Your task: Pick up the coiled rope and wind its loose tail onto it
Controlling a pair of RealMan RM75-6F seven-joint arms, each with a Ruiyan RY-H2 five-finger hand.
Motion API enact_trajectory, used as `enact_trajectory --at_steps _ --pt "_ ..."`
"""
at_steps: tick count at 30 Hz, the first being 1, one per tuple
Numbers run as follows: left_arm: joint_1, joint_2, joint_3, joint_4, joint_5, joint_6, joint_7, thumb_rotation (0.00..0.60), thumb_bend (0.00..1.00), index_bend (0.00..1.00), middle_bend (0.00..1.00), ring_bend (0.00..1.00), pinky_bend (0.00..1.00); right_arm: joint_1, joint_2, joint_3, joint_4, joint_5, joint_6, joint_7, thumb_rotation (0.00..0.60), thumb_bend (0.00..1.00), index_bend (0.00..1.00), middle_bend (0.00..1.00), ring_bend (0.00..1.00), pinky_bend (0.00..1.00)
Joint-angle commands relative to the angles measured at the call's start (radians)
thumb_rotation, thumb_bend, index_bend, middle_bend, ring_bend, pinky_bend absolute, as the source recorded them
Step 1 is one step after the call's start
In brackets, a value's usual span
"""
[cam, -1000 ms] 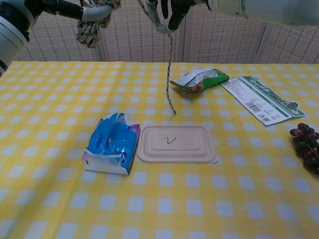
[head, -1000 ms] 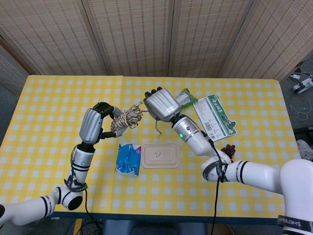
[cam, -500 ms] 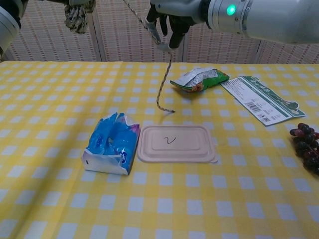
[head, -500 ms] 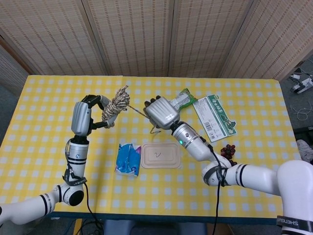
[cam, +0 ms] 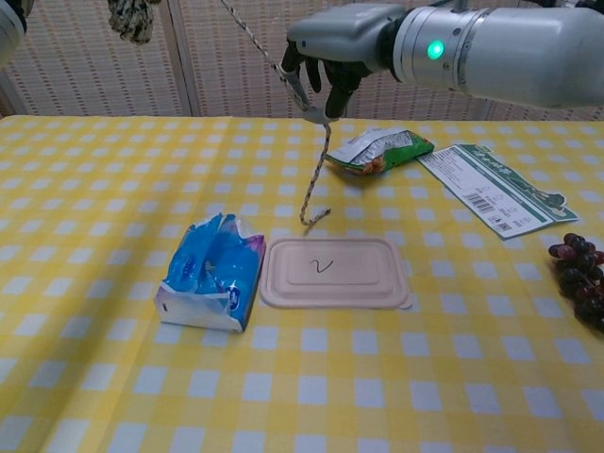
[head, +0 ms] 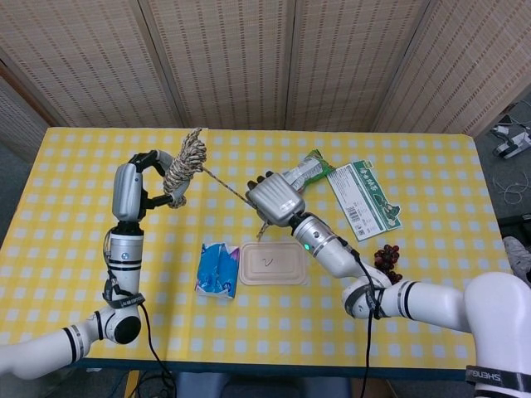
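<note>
My left hand [head: 141,186] holds the coiled rope [head: 184,166] up in the air at the left; in the chest view only the coil's lower end [cam: 132,19] shows at the top edge. A taut stretch of the rope's tail [head: 226,184] runs from the coil to my right hand [head: 274,199], which grips it in curled fingers [cam: 316,80]. Below that hand the loose tail [cam: 318,175] hangs down, and its end touches the yellow checked table [cam: 94,189] just behind the lid.
A blue tissue pack [cam: 209,272] and a beige flat lid [cam: 335,272] lie at the table's middle. A green snack bag [cam: 377,149] and a green-white leaflet [cam: 495,193] lie at the back right. Dark grapes [cam: 580,278] sit by the right edge.
My left hand has carried the coil up and further left. My right hand has come down toward the table, the rope between them has lengthened, and the tail's end now touches the cloth.
</note>
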Motion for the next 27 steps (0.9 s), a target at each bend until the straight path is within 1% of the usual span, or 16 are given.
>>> enact_trajectory --at_steps 1,2,4,5,6,8,11,14,19,23,27 --pt "0.001 0.004 0.005 0.005 0.003 -0.003 0.01 0.6 0.25 0.7 0.77 0.58 0.39 -0.001 0.004 0.004 -0.007 0.016 0.004 -0.011 0.6 0.64 0.56 0.36 0.36 0.37" --pt "0.001 0.005 0.007 0.009 0.004 -0.005 0.014 0.6 0.25 0.7 0.77 0.58 0.39 -0.002 0.008 0.007 -0.013 0.022 0.008 -0.014 0.6 0.61 0.51 0.35 0.36 0.37" --pt "0.001 0.008 0.012 0.021 0.005 -0.009 0.024 0.6 0.25 0.7 0.77 0.58 0.39 -0.007 0.019 0.015 -0.03 0.036 0.018 -0.017 0.6 0.5 0.34 0.32 0.35 0.37" --pt "0.001 0.009 0.015 0.027 0.007 -0.009 0.029 0.6 0.25 0.7 0.77 0.58 0.39 -0.009 0.025 0.017 -0.038 0.04 0.022 -0.019 0.6 0.45 0.28 0.3 0.34 0.37" --pt "0.001 0.011 0.019 0.035 0.01 -0.011 0.032 0.6 0.25 0.7 0.77 0.58 0.39 -0.013 0.035 0.017 -0.05 0.046 0.026 -0.024 0.6 0.41 0.24 0.29 0.33 0.37" --pt "0.002 0.012 0.024 0.044 0.015 -0.012 0.036 0.6 0.25 0.7 0.77 0.58 0.39 -0.019 0.052 0.017 -0.075 0.057 0.032 -0.031 0.6 0.33 0.14 0.25 0.3 0.37" --pt "0.004 0.017 0.037 0.059 0.028 -0.012 0.044 0.6 0.25 0.7 0.77 0.58 0.39 -0.034 0.084 0.013 -0.124 0.076 0.045 -0.042 0.6 0.24 0.02 0.18 0.25 0.37" --pt "0.008 0.022 0.048 0.07 0.04 -0.012 0.049 0.6 0.25 0.7 0.77 0.58 0.39 -0.057 0.12 0.005 -0.17 0.073 0.073 -0.046 0.6 0.2 0.0 0.14 0.22 0.37" --pt "0.016 0.031 0.079 0.104 0.072 -0.005 0.072 0.6 0.25 0.7 0.77 0.58 0.39 -0.127 0.207 -0.019 -0.274 0.05 0.149 -0.045 0.6 0.19 0.0 0.13 0.21 0.37" --pt "0.025 0.036 0.106 0.133 0.103 0.008 0.09 0.6 0.25 0.7 0.77 0.58 0.39 -0.212 0.291 -0.054 -0.375 0.026 0.25 -0.062 0.6 0.25 0.0 0.14 0.21 0.37" --pt "0.033 0.037 0.122 0.153 0.119 0.016 0.095 0.6 0.25 0.7 0.77 0.58 0.39 -0.326 0.364 -0.103 -0.456 -0.013 0.368 -0.05 0.6 0.28 0.0 0.16 0.21 0.37"
